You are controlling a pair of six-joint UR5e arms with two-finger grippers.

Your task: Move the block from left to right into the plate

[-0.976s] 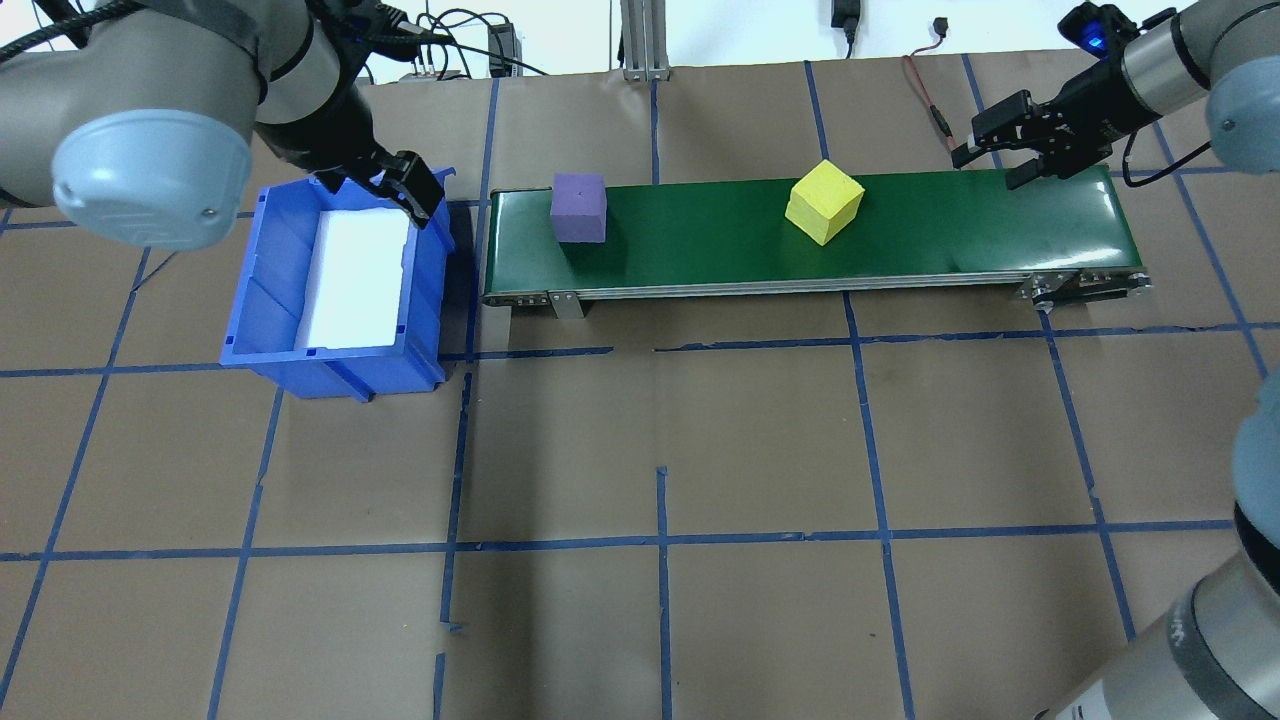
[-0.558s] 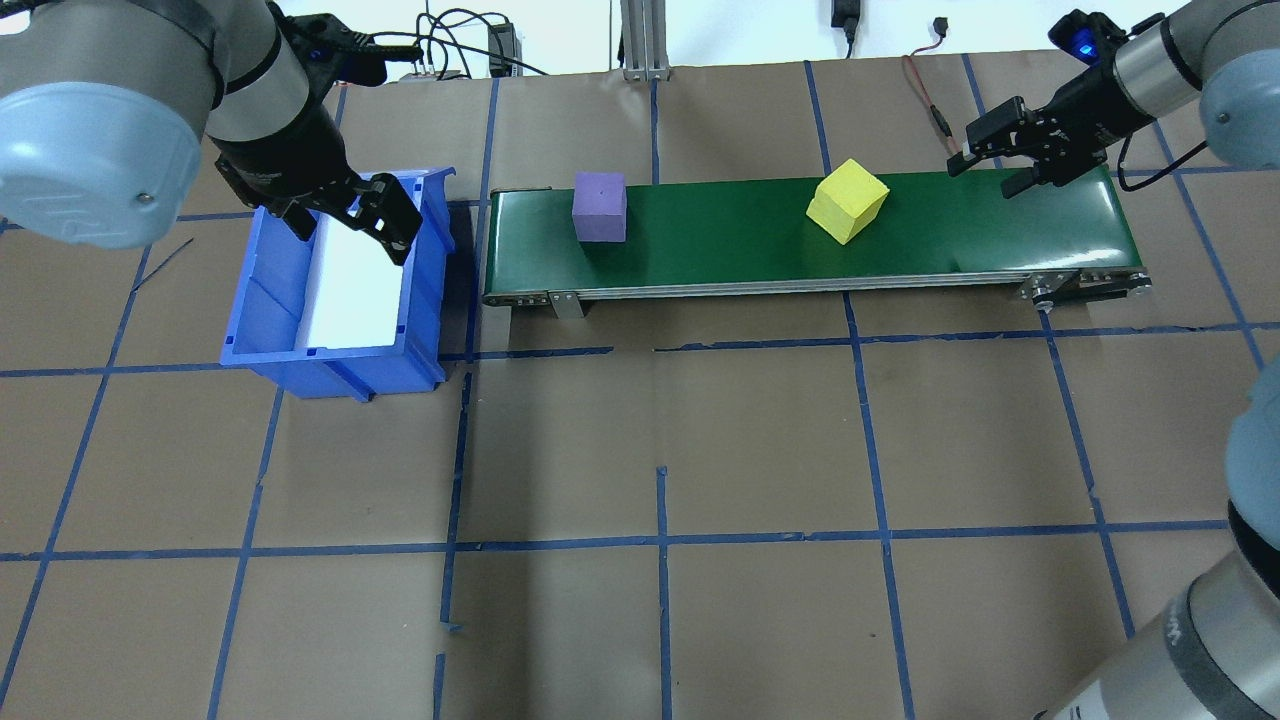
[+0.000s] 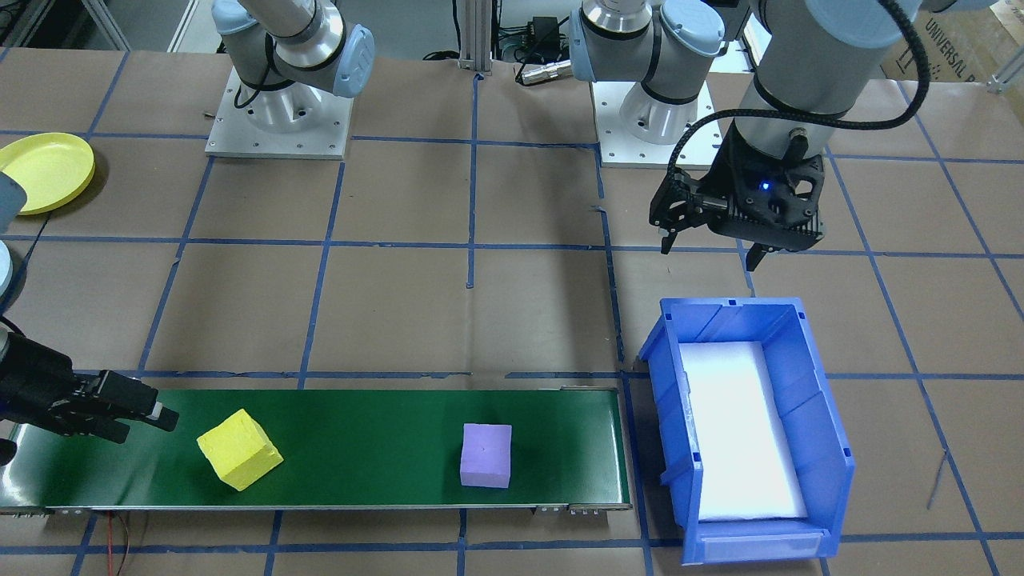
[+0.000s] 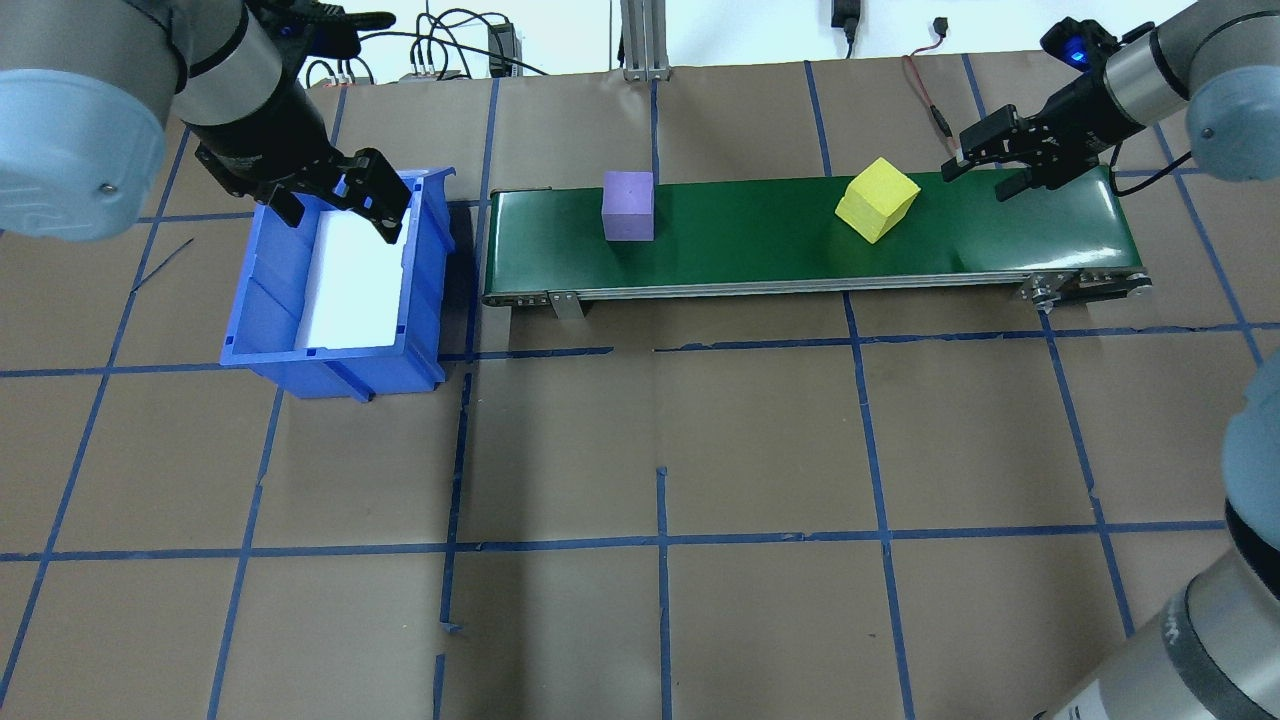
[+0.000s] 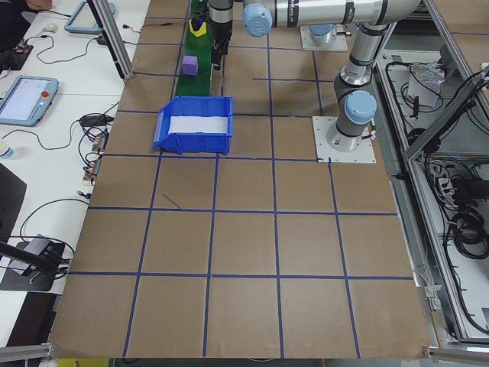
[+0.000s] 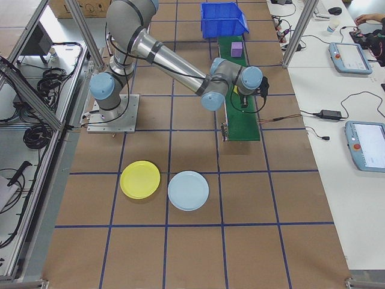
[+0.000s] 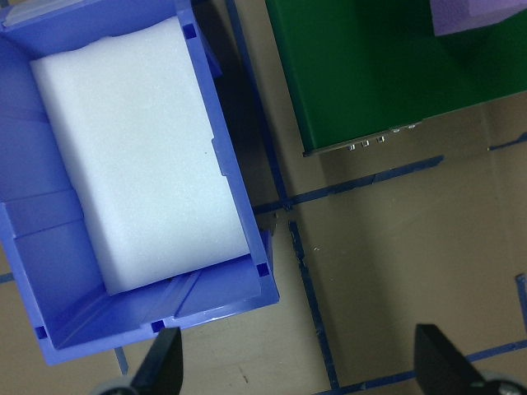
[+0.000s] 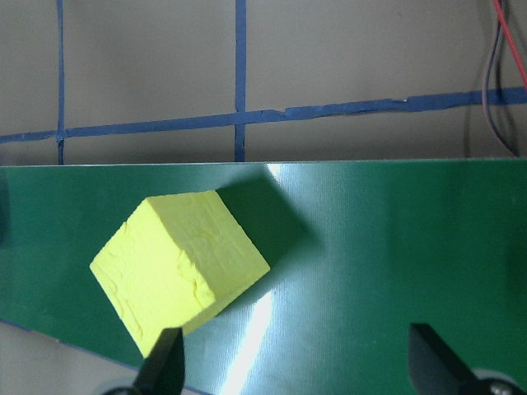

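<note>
Two blocks ride on the green conveyor belt [image 4: 760, 250]. The purple block [image 4: 628, 206] [image 3: 486, 454] is near the belt's left end and shows at the top corner of the left wrist view [image 7: 478, 15]. The yellow block [image 4: 877, 200] [image 3: 238, 448] [image 8: 181, 267] lies tilted toward the right end. My right gripper [image 4: 985, 172] [image 3: 140, 424] is open just right of the yellow block, empty. My left gripper [image 4: 340, 215] [image 3: 708, 244] hangs open and empty over the far end of the blue bin [image 4: 260, 310]. A yellow plate [image 6: 140, 179] [image 3: 44, 172] and a light blue plate [image 6: 188, 190] lie on the table's right side.
The blue bin [image 3: 824, 424] holds a white foam pad [image 7: 140, 156] and stands just off the belt's left end. A red wire [image 4: 925, 95] and cables lie behind the belt. Brown paper with blue tape lines covers the table.
Both blocks have travelled to the right along the belt. My left gripper has swung left and back over the bin. My right gripper has shifted slightly away from the belt's rear edge.
</note>
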